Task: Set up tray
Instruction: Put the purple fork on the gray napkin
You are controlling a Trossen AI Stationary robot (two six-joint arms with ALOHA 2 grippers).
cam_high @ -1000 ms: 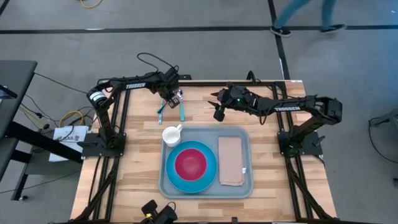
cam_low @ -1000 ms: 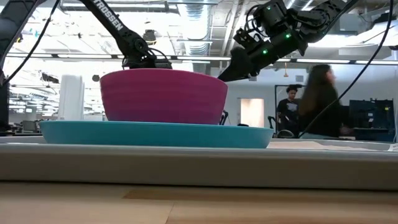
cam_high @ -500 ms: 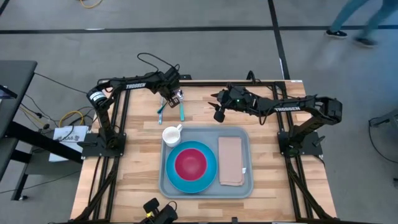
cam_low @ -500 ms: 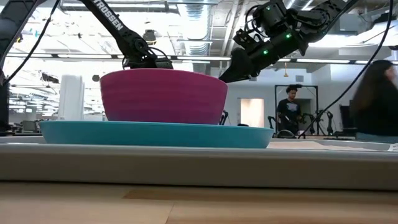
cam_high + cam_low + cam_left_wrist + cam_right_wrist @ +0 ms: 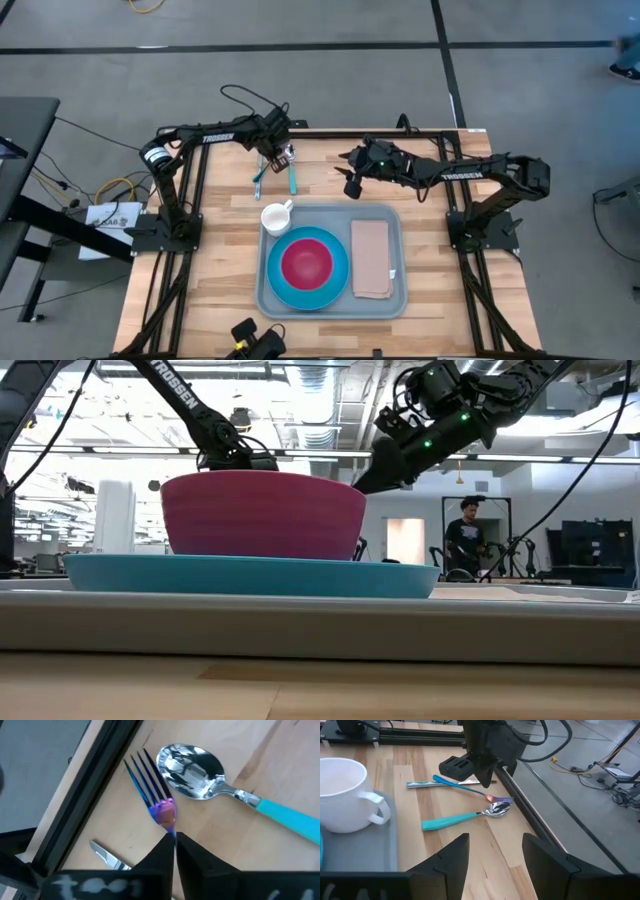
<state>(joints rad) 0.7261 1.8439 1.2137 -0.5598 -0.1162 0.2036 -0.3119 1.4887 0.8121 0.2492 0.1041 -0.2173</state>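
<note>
the tray (image 5: 396, 262) lies at the desk's (image 5: 210, 270) centre, holding a blue plate (image 5: 278, 282) with a pink bowl (image 5: 306, 262), a folded napkin (image 5: 370, 258) and a white mug (image 5: 276, 216). the left wrist view shows the left tool (image 5: 174, 841), at 12 o'clock, pinching the fork (image 5: 151, 790) beside a spoon (image 5: 192, 766) and knife (image 5: 106, 855). the right tool (image 5: 492, 851), at 1 o'clock, hangs spread.

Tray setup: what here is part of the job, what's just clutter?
Job: grey-blue plastic tray, blue plate, pink bowl, white mug, tan napkin, fork, teal-handled spoon, knife, left pincer.
Clutter: floor cables, paper sheet.
</note>
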